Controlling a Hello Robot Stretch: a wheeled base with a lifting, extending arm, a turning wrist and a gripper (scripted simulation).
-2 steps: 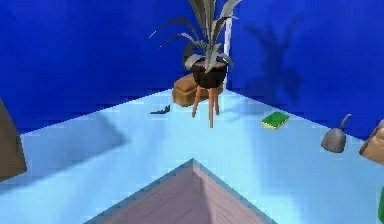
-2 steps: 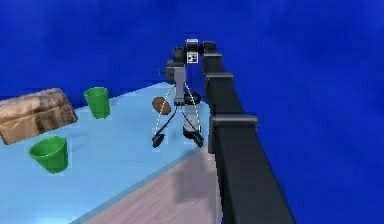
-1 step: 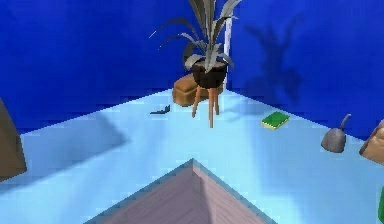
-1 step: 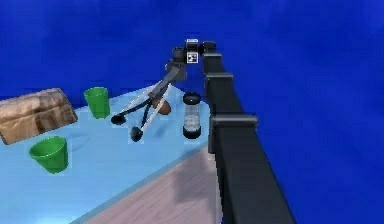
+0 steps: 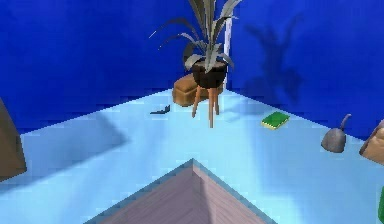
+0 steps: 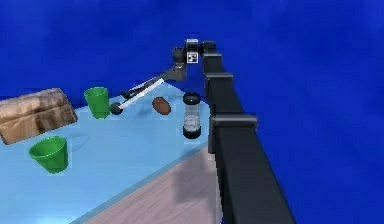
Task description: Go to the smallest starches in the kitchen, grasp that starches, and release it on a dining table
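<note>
A small brown oval thing (image 6: 160, 104), shaped like a potato, lies on the pale blue tabletop (image 6: 120, 165) in the arm side view. The dark arm bar (image 6: 235, 140) rises from the bottom edge to two white marked squares (image 6: 192, 52). Left of them the gripper (image 6: 128, 97) slants down toward the tabletop, its thin fingers (image 6: 145, 87) ending just left of the brown oval thing. I cannot tell whether it holds anything. A big brown loaf-like block (image 6: 35, 113) lies at the left edge. In the forward view a brown loaf-like lump (image 5: 185, 90) sits beside the plant stand.
A glass shaker (image 6: 192, 113) stands close to the arm bar; two green cups (image 6: 96, 101) (image 6: 48, 153) stand to its left. Ahead are a potted plant (image 5: 210, 45) on a wooden stand, a green book (image 5: 275, 120), a grey bell-shaped thing (image 5: 335, 138) and the table's corner (image 5: 190, 165).
</note>
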